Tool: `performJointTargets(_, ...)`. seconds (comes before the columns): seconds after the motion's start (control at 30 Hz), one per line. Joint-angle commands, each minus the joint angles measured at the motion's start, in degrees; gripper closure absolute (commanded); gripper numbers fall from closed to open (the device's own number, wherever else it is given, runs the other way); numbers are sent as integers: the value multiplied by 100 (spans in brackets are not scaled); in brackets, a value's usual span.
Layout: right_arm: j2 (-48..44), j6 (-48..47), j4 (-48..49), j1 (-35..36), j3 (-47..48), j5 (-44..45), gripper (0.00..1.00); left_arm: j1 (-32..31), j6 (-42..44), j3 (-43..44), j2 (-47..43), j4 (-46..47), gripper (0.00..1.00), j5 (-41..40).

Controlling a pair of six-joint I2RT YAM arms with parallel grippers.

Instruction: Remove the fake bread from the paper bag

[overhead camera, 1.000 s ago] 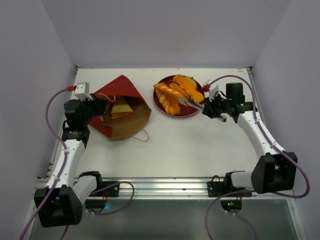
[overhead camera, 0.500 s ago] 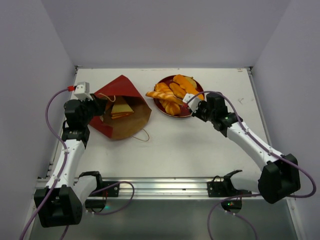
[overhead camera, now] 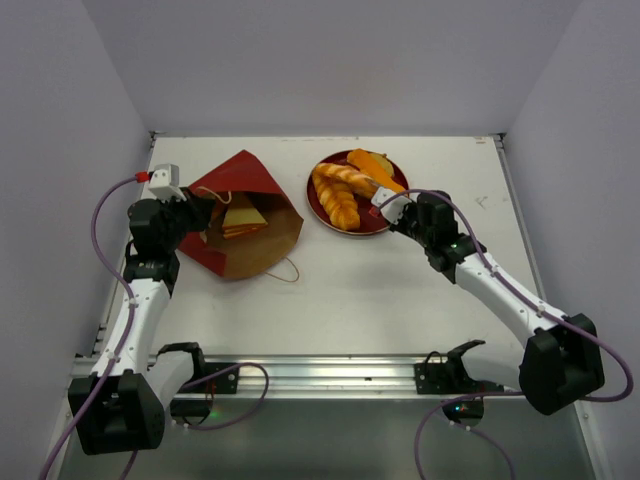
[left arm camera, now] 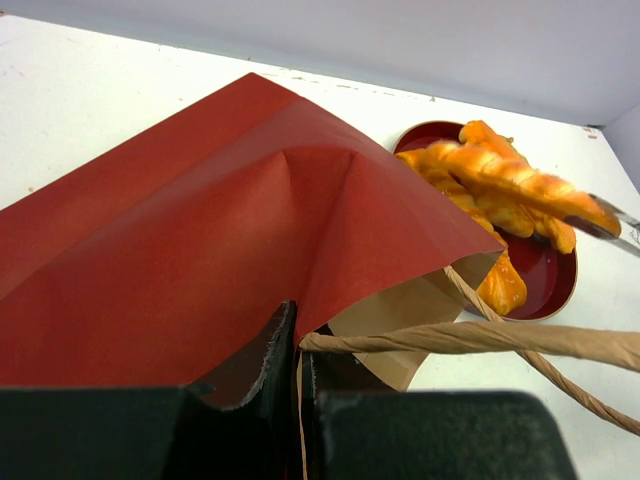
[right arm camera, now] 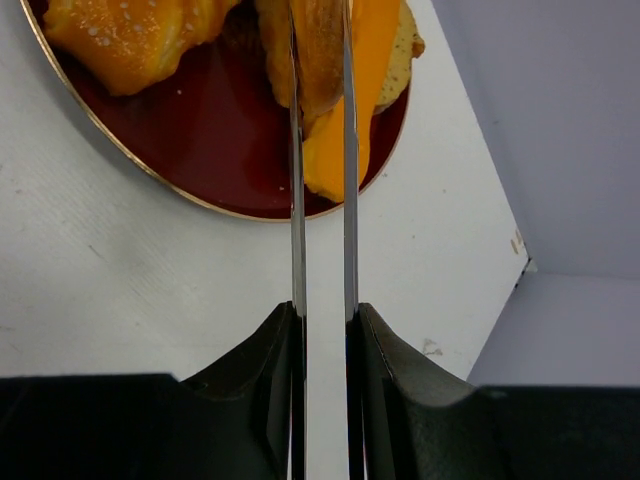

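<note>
Swung back since the previous view, the braided loaf (left arm camera: 500,175) now hangs over the plate (overhead camera: 374,223) instead of jutting past its left rim. The left arm and the paper bag (overhead camera: 245,215) have not shifted.

Right gripper (right arm camera: 320,30): it holds metal tongs, whose long thin arms are drawn close together and pinch one end of the loaf. In the left wrist view the loaf sits above the breads already on the plate, apparently not yet resting on them.

Left gripper (left arm camera: 298,345): jaws pressed together on the bag's paper edge near a cord handle (left arm camera: 480,338), which appears to hold the mouth open toward the plate.

Progress: several orange breads (overhead camera: 372,166) lie on the plate, well apart from the bag, so most of the unloading appears done. The loaf is out of the bag but has not been released. A yellow sandwich wedge (overhead camera: 240,218) shows inside the bag's brown mouth and remains to be taken out. Whether anything lies beneath it cannot be told. Bag and plate both rest on the white table (overhead camera: 380,290).
</note>
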Motion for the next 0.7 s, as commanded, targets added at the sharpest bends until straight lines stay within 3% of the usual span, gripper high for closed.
performJointTargets(0.0, -232, -107, 804, -35, 45, 318, 100, 37, 116, -84, -20, 158, 90, 115)
performJointTargets(0.47, -347, -608, 198, -35, -684, -332, 88, 37, 125, -102, -29, 166, 91, 124)
performJointTargets(0.67, -171, -617, -154, -26, -658, -377, 75, 37, 125, -102, -38, 166, 90, 132)
